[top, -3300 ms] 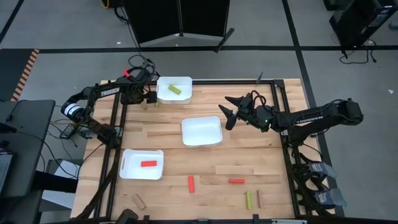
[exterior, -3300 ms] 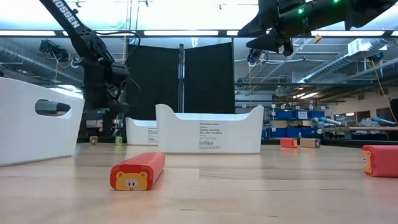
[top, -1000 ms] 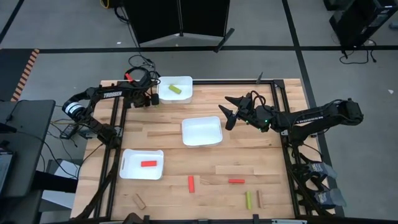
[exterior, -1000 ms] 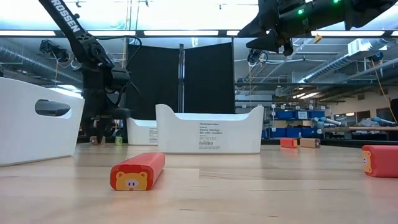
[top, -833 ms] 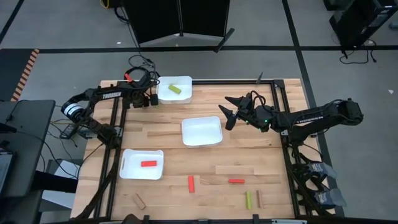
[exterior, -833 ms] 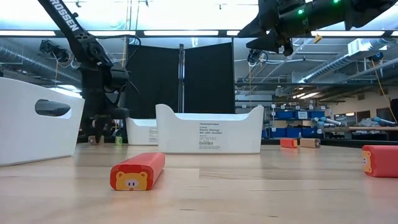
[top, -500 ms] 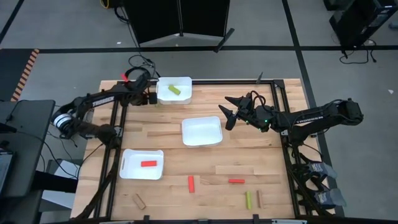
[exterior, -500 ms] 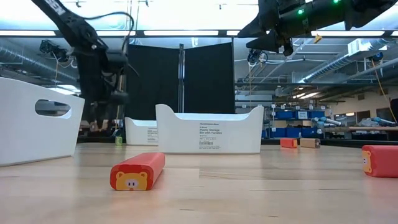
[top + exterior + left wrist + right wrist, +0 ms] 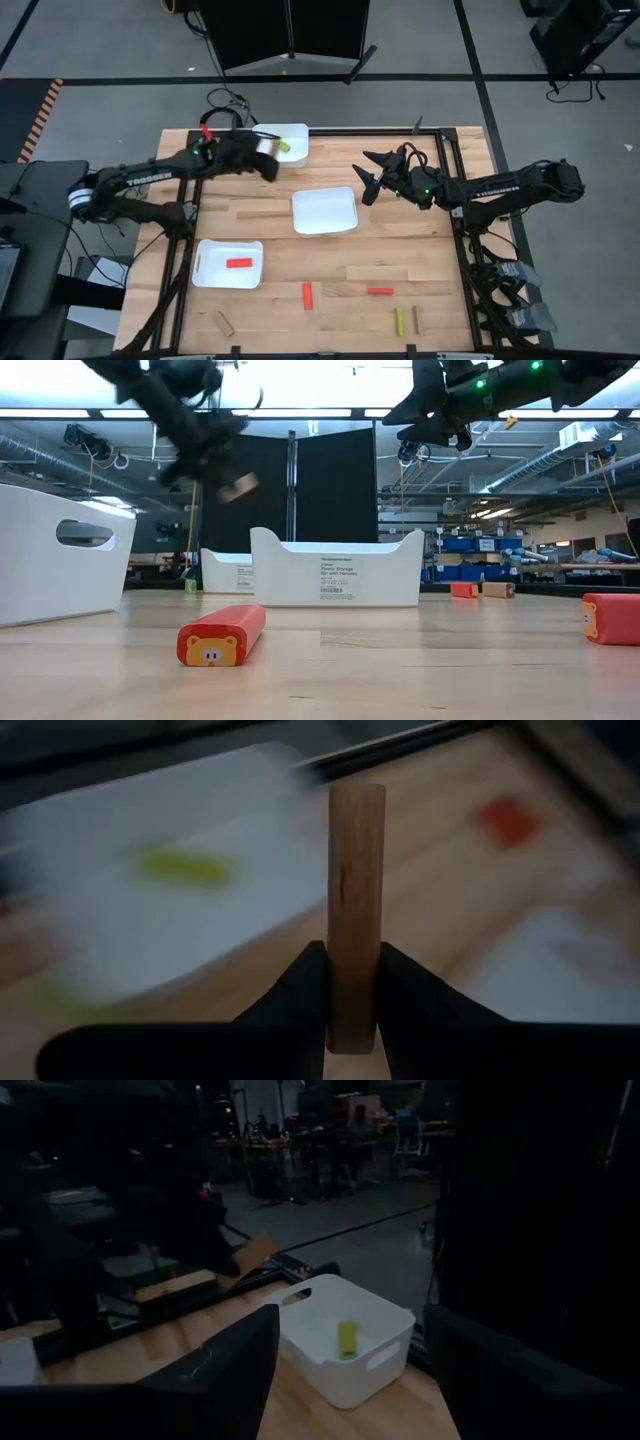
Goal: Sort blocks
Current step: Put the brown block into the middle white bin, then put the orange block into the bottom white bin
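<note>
Mid-carry in the sorting job, by the look of it: one tan block in the air, not yet dropped into a tray.

At far left of the table, near edge: a tray (image 9: pixel 203 268) with one red block (image 9: pixel 238 263) inside. Just past it toward the near edge, a tan block (image 9: pixel 224 322) lying loose on the wood.

Above that, toward the far edge: left gripper (image 9: pixel 262 162) stretched out high from the table's left side, arm long and nearly level, reaching across the corner of the far tray (image 9: pixel 298 133). Fingers (image 9: pixel 305 985) pinched on a tan block (image 9: pixel 356 910), gripped near one end so most of its length sticks out beyond the tips. Inside the far tray, a yellow-green block (image 9: pixel 285 147).

At centre: a third tray (image 9: pixel 324 211), nothing visible in it. Probably the home for tan blocks, since red and green each have a tray already. Next move likely calls for swinging the held block over that tray and letting go with it clear of the rim.

Toward the near edge, middle to right: a red block (image 9: pixel 308 295), another red one (image 9: pixel 379 291), a yellow-green one (image 9: pixel 399 321) and a tan one (image 9: pixel 417 319) just beside it, all loose on the table.

At right: right gripper (image 9: pixel 370 181) waiting above the table just beside the centre tray, arm extended from the right edge, fingers spread and holding nothing.
</note>
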